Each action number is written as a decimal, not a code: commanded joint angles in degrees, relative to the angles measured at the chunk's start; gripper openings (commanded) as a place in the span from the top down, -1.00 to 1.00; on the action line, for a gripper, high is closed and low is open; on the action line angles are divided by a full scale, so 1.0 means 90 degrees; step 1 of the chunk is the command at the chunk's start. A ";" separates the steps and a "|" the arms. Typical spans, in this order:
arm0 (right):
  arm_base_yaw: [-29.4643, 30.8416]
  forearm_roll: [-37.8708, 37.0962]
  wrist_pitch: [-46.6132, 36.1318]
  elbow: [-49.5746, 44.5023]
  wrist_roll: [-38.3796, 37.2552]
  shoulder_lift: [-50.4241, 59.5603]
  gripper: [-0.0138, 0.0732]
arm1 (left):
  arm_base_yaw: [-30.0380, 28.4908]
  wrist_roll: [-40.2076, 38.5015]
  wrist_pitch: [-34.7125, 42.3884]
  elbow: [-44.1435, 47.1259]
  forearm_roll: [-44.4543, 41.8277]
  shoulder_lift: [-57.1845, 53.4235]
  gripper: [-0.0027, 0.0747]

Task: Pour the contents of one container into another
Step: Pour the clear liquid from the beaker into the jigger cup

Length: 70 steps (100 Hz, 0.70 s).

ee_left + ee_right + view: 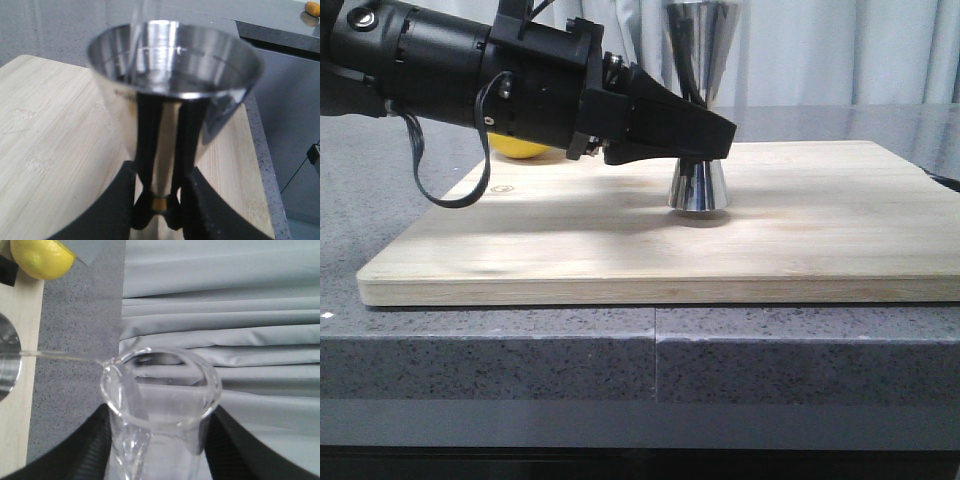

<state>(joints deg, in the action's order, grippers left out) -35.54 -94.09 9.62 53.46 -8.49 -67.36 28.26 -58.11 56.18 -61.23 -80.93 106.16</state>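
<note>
Pouring under way, judging by the thin clear stream leaving the lip of the glass beaker [160, 390] and running toward the steel cup [7, 357] at the frame's edge. Beaker tipped onto its side in the right gripper [160, 445], both fingers pressed against its wall, so as to bring the lip over the cup's mouth. Held well above the board, it seems, though out of the front view altogether.

Steel cup [172, 85] standing upright on the wooden board [800, 230], pinched at its gold waist by the left gripper [159, 202], jaws nearly closed on that narrow neck. Gripped there, presumably, to keep a tall, narrow-footed cup from toppling or sliding while liquid lands in it. Stream visible entering the wide upper cone in the left wrist view.

Yellow lemon [525, 148] behind the left arm, well clear of the work.
</note>
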 commanded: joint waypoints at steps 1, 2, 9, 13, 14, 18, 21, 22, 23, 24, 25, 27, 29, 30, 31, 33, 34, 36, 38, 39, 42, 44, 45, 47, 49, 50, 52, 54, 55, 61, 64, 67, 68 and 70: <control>-0.0028 -0.0203 0.0063 0.0247 0.0010 0.0203 0.01 | -0.0010 -0.0060 0.0320 -0.0200 0.0182 -0.0372 0.99; -0.0028 -0.0215 0.0063 0.0247 0.0010 0.0203 0.01 | -0.0010 -0.0060 0.0320 -0.0200 0.0182 -0.0372 0.99; -0.0028 -0.0283 0.0063 0.0247 0.0010 0.0203 0.01 | -0.0010 -0.0060 0.0320 -0.0200 0.0182 -0.0372 0.99; -0.0028 -0.0345 0.0063 0.0247 0.0010 0.0203 0.01 | -0.0010 -0.0060 0.0320 -0.0200 0.0182 -0.0372 0.99; -0.0028 -0.0347 0.0063 0.0247 0.0010 0.0203 0.01 | -0.0010 -0.0060 0.0320 -0.0200 0.0182 -0.0372 0.99; -0.0028 -0.0392 0.0063 0.0247 0.0010 0.0203 0.01 | -0.0010 -0.0060 0.0320 -0.0200 0.0182 -0.0372 0.99; -0.0028 -0.0406 0.0063 0.0247 0.0010 0.0203 0.01 | -0.0010 -0.0060 0.0320 -0.0200 0.0182 -0.0372 0.99; -0.0028 -0.0418 0.0063 0.0247 0.0010 0.0203 0.01 | -0.0010 -0.0060 0.0320 -0.0200 0.0182 -0.0372 0.99; -0.0028 -0.0418 0.0063 0.0247 0.0010 0.0203 0.01 | -0.0010 -0.0060 0.0320 -0.0200 0.0182 -0.0372 0.99; -0.0028 -0.0418 0.0063 0.0247 0.0010 0.0203 0.01 | -0.0010 -0.0060 0.0320 -0.0200 0.0182 -0.0372 0.99; -0.0028 -0.0418 0.0063 0.0247 0.0010 0.0203 0.01 | -0.0010 -0.0060 0.0320 -0.0200 0.0182 -0.0372 0.99; -0.0028 -0.0429 0.0068 0.0247 0.0010 0.0203 0.01 | -0.0010 -0.0060 0.0320 -0.0200 0.0182 -0.0372 0.99; -0.0028 -0.0429 0.0068 0.0247 0.0010 0.0203 0.01 | -0.0010 -0.0060 0.0320 -0.0200 0.0182 -0.0372 0.99; -0.0028 -0.0429 0.0068 0.0247 0.0010 0.0203 0.01 | -0.0010 -0.0060 0.0320 -0.0200 0.0182 -0.0372 0.99; -0.0028 -0.0429 0.0068 0.0247 0.0010 0.0203 0.01 | -0.0010 -0.0060 0.0320 -0.0200 0.0182 -0.0372 0.99; -0.0028 -0.0429 0.0068 0.0247 0.0010 0.0203 0.01 | -0.0010 -0.0060 0.0320 -0.0200 0.0182 -0.0372 0.99; -0.0028 -0.0429 0.0068 0.0247 0.0010 0.0203 0.01 | -0.0010 -0.0060 0.0320 -0.0200 0.0182 -0.0372 0.99; -0.0028 -0.0429 0.0068 0.0247 0.0010 0.0203 0.01 | -0.0010 -0.0060 0.0320 -0.0200 0.0182 -0.0372 0.99; -0.0028 -0.0429 0.0078 0.0247 0.0010 0.0203 0.01 | -0.0010 -0.0060 0.0320 -0.0200 0.0182 -0.0372 0.99; -0.0028 -0.0429 0.0078 0.0247 0.0010 0.0203 0.01 | -0.0010 -0.0060 0.0320 -0.0200 0.0182 -0.0372 0.99; -0.0028 -0.0429 0.0078 0.0247 0.0010 0.0203 0.01 | -0.0010 -0.0060 0.0320 -0.0200 0.0182 -0.0372 0.99; -0.0028 -0.0429 0.0078 0.0247 0.0010 0.0203 0.01 | -0.0010 -0.0060 0.0320 -0.0200 0.0182 -0.0372 0.99; -0.0028 -0.0429 0.0078 0.0247 0.0010 0.0203 0.01 | -0.0010 -0.0060 0.0320 -0.0200 0.0182 -0.0372 0.99; -0.0028 -0.0429 0.0083 0.0247 0.0010 0.0203 0.01 | -0.0010 -0.0060 0.0320 -0.0200 0.0182 -0.0372 0.99; -0.0028 -0.0429 0.0094 0.0247 0.0010 0.0203 0.01 | -0.0010 -0.0060 0.0320 -0.0200 0.0182 -0.0372 0.99; -0.0028 -0.0429 0.0094 0.0247 0.0010 0.0203 0.01 | -0.0010 -0.0060 0.0320 -0.0200 0.0182 -0.0372 0.99; -0.0028 -0.0429 0.0094 0.0247 0.0010 0.0203 0.01 | -0.0010 -0.0060 0.0320 -0.0200 0.0182 -0.0372 0.99; -0.0028 -0.0429 0.0098 0.0247 0.0010 0.0203 0.01 | -0.0010 -0.0060 0.0320 -0.0200 0.0182 -0.0372 0.99; -0.0028 -0.0429 0.0098 0.0247 0.0010 0.0203 0.01 | -0.0010 -0.0060 0.0320 -0.0200 0.0182 -0.0372 0.99; -0.0028 -0.0429 0.0127 0.0247 0.0010 0.0203 0.01 | -0.0010 -0.0060 0.0320 -0.0200 0.0182 -0.0372 0.99; -0.0028 -0.0429 0.0140 0.0247 0.0010 0.0203 0.01 | -0.0010 -0.0060 0.0320 -0.0200 0.0182 -0.0372 0.99; -0.0028 -0.0429 0.0150 0.0247 0.0010 0.0203 0.01 | -0.0010 -0.0060 0.0320 -0.0200 0.0182 -0.0372 0.99; -0.0028 -0.0429 0.0165 0.0247 0.0010 0.0203 0.01 | -0.0010 -0.0060 0.0320 -0.0200 0.0182 -0.0372 0.99; -0.0028 -0.0429 0.0176 0.0247 0.0010 0.0203 0.01 | -0.0010 -0.0060 0.0320 -0.0200 0.0182 -0.0372 0.99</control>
<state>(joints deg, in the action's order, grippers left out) -35.54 -96.69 9.35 53.46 -8.43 -67.36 28.26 -58.11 56.14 -61.23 -80.93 106.16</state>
